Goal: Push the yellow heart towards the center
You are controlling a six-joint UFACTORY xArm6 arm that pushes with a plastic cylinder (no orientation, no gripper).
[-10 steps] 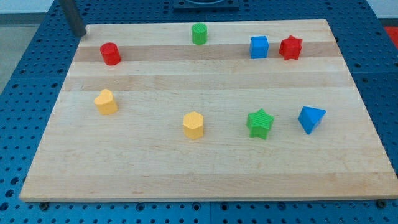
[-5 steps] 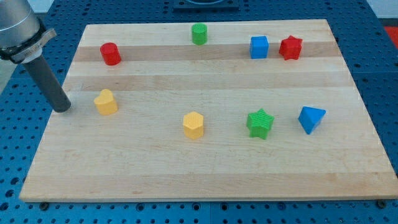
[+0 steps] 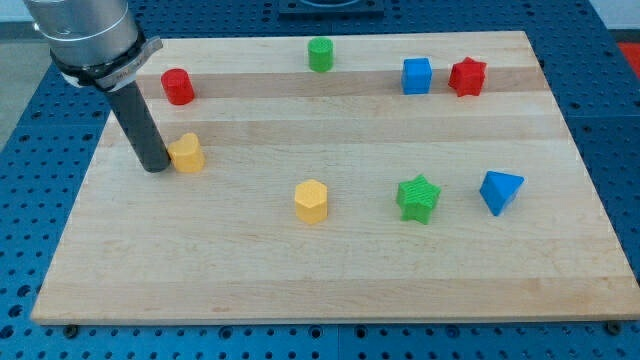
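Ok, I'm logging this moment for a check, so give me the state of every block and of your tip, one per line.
my tip: on the board, against the yellow heart's left side
yellow heart: upright, touching my tip
red cylinder: upright, alone
green cylinder: upright, near the top edge
blue cube: flat, just left of the red star
red star: flat
yellow hexagon: upright, alone
green star: flat
blue triangle: flat
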